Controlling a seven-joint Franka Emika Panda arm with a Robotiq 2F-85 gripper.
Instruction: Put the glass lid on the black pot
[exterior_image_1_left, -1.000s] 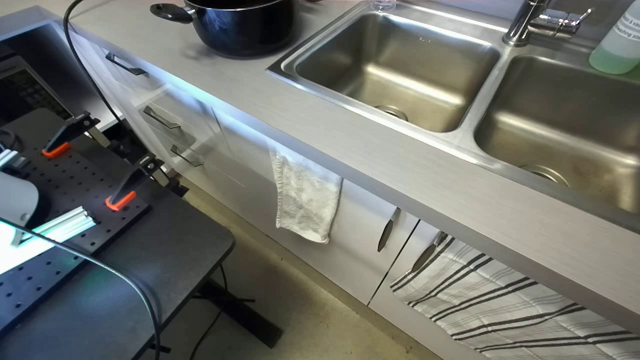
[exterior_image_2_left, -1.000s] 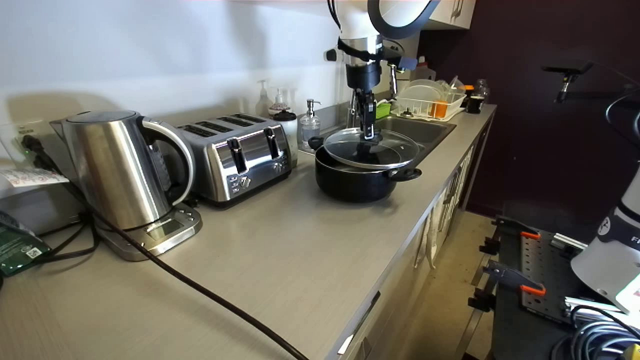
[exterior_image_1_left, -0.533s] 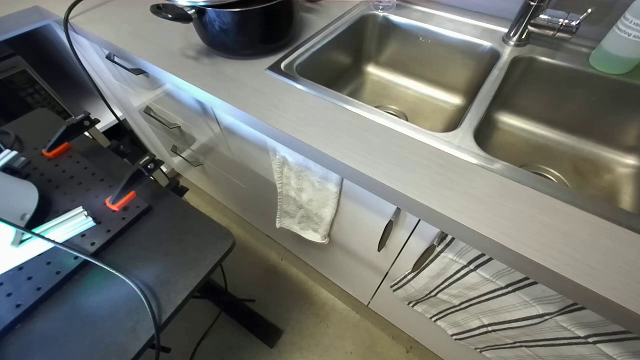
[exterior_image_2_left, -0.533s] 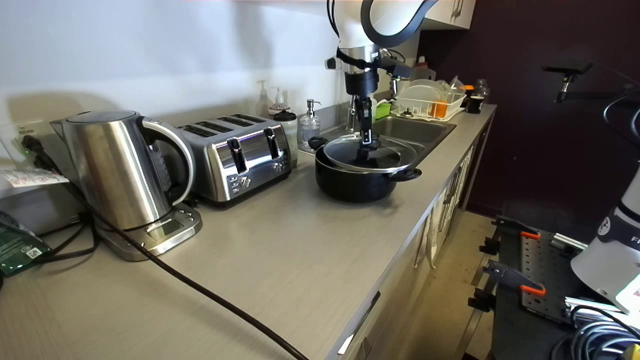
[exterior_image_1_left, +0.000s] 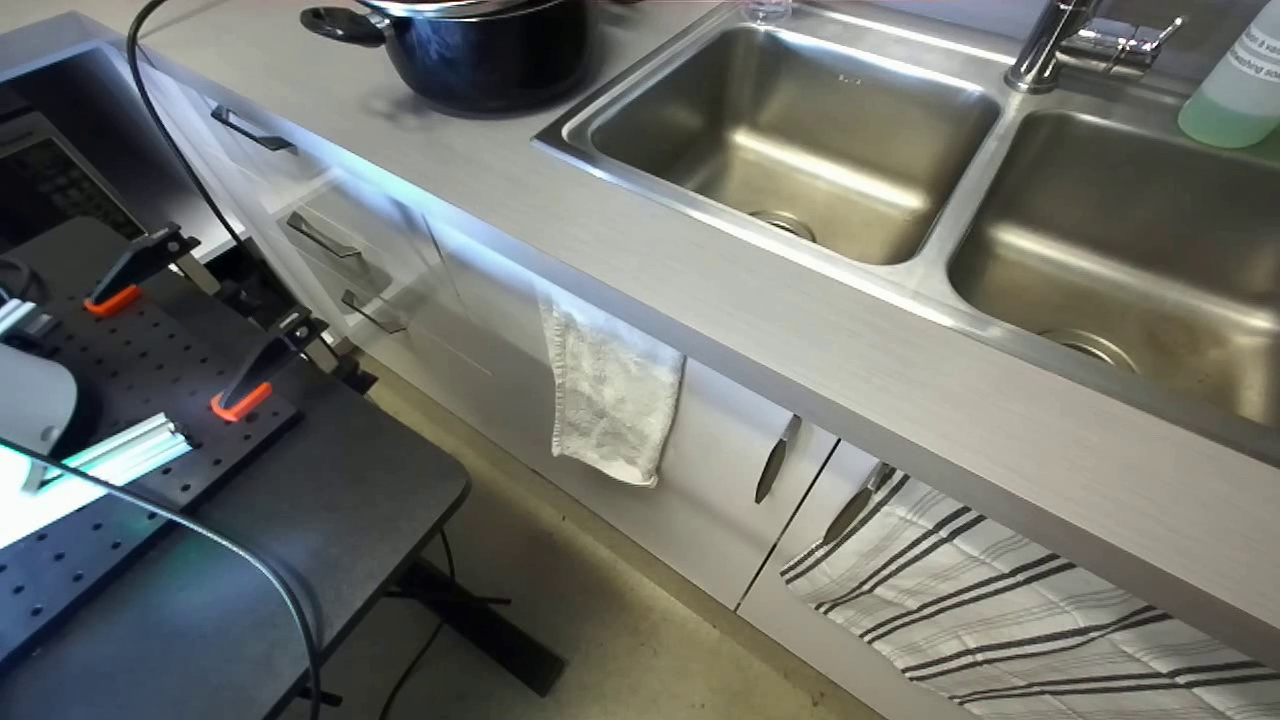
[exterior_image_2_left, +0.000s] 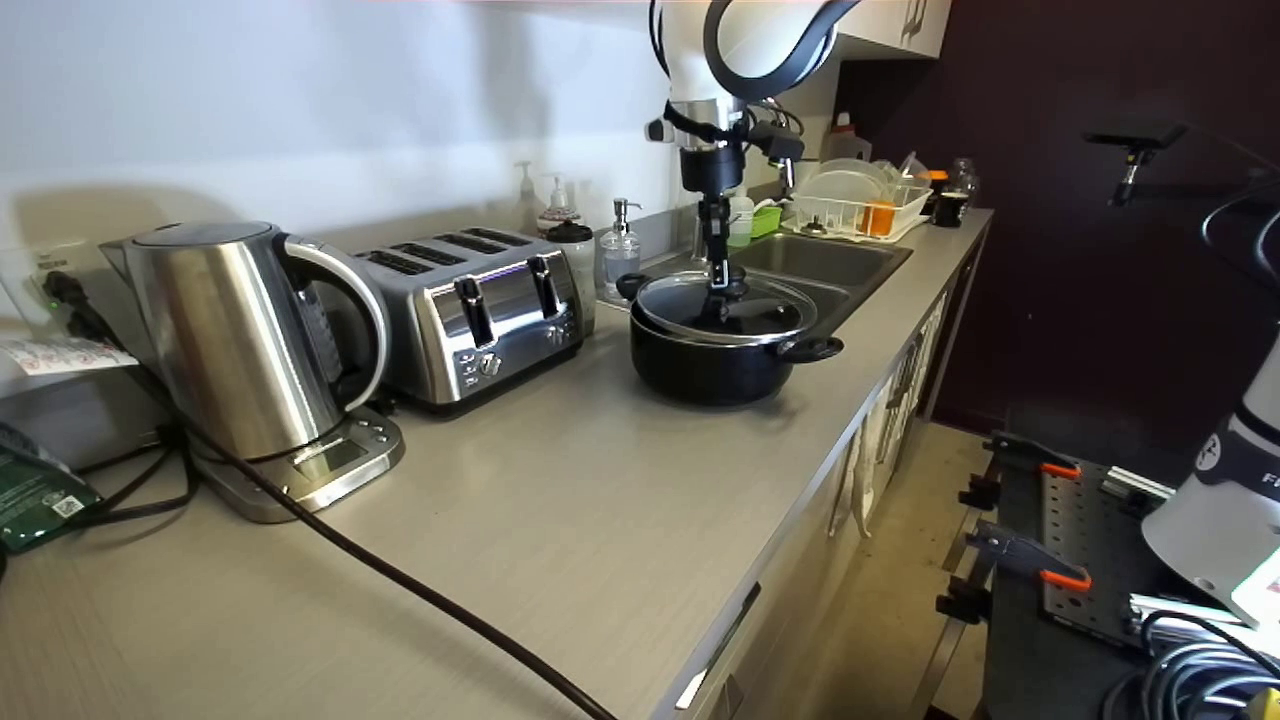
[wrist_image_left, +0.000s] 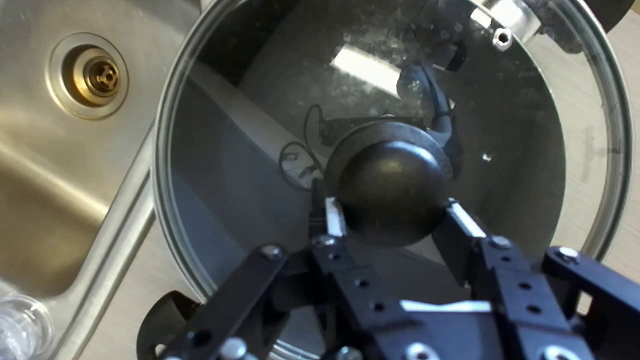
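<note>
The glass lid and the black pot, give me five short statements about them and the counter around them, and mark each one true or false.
1. The gripper holds the glass lid by its knob. True.
2. The black pot stands on the counter, beside the sink. True.
3. The glass lid lies flat on the counter. False: it is held over the black pot.
4. The toaster stands next to the kettle. True.
5. The kettle has a bright red body. False: its body is silver-coloured.
</note>
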